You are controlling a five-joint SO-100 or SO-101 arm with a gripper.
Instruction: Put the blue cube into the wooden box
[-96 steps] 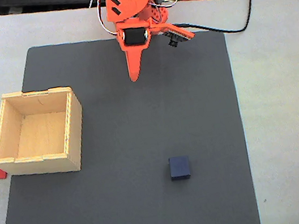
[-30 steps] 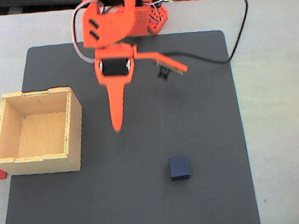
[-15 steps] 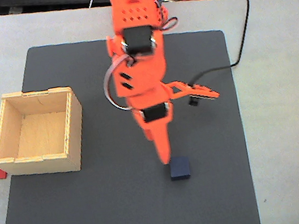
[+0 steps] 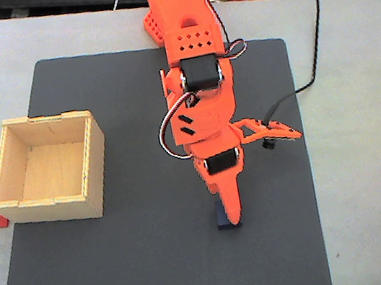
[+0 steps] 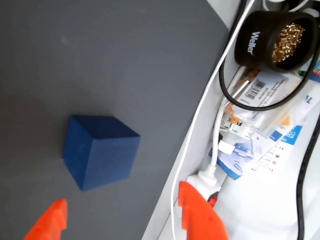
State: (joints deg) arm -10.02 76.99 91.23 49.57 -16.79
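Claw (image 5: pixel 122 217): orange two-finger claw, spread apart, grasping nothing.
Cube (image 5: pixel 100 151): small dark navy-blue cube, just ahead of its tips.
Box (image 4: pixel 47 168): pale wooden open box, well left in the fixed view.

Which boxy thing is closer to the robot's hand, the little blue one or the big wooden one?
The blue cube. The hand hovers right by it with orange fingers apart, while the wooden box sits away at the mat's left in the fixed view.
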